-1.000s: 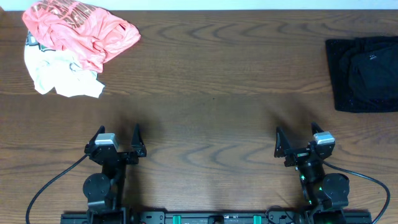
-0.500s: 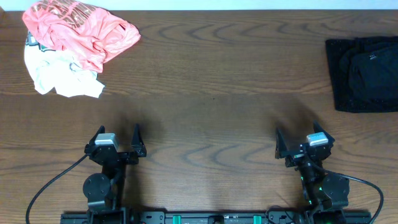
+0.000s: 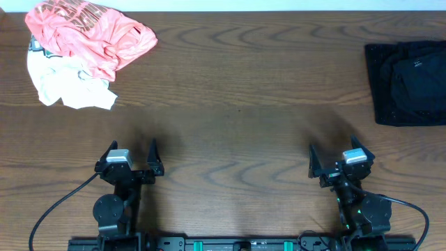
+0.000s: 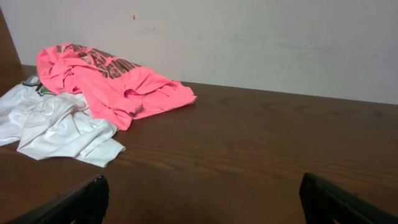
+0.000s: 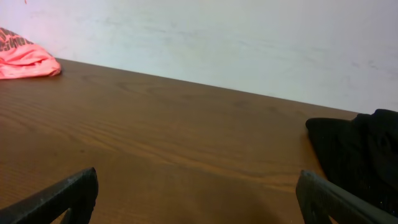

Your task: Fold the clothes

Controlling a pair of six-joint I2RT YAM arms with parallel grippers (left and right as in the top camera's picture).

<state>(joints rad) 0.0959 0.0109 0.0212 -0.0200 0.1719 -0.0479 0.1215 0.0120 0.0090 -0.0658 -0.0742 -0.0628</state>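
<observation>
Spanning the whole scene, the brown wood-grain worktop [image 3: 237, 84] lies mostly bare between two groups of fabric; at the far right edge sit the black clothes [image 3: 408, 82], a flat, squared-off dark stack with a smaller folded piece on top, partly cut off by the frame, and the right wrist view shows its near corner lying on the wood; at the far left corner a coral-pink printed shirt [image 3: 90, 35] lies crumpled, draped partly over a white garment [image 3: 66, 87] that is just as rumpled.

Both arms are parked at the near edge, well apart from all the fabric; the left gripper [image 3: 132, 146] has its jaws spread wide and holds nothing; the right gripper [image 3: 333, 145] is likewise spread wide and empty.

Over the last second only the right arm has changed; its wrist has shifted and twisted slightly at the near right, then settled, while the left arm and every garment have stayed where they were; nothing was carried or dragged.

That small shift reads as the right arm coming to rest; the black clothes look folded and placed, so that part of the task seems done; the crumpled pair at far left looks like the remaining work, which would need a long reach from the left arm.
</observation>
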